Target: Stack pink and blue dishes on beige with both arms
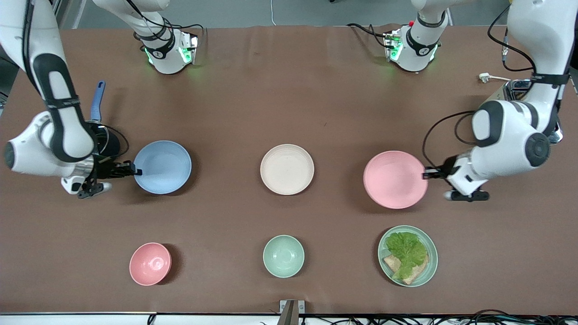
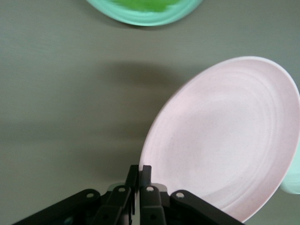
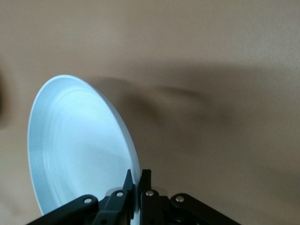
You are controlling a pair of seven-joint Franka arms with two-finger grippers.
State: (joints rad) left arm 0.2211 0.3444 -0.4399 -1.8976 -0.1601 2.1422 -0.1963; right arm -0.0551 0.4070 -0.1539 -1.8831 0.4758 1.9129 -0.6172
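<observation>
The cream-beige plate (image 1: 287,169) lies flat at the table's middle. My left gripper (image 1: 426,173) is shut on the rim of the pale pink plate (image 1: 395,179), which is tilted and raised off the table toward the left arm's end. In the left wrist view the pink plate (image 2: 229,140) fills much of the right half of the frame past my left gripper (image 2: 139,171). My right gripper (image 1: 136,172) is shut on the rim of the pale blue plate (image 1: 162,167), also tilted and lifted, toward the right arm's end. The blue plate (image 3: 77,145) shows at a slant in my right gripper (image 3: 136,176).
Nearer the front camera stand a small pink bowl (image 1: 150,263), a mint-green bowl (image 1: 283,255) and a mint-green plate (image 1: 428,272) with lettuce and bread. A dark pan with a blue handle (image 1: 97,101) sits by the right arm. A metal appliance (image 1: 517,90) stands by the left arm.
</observation>
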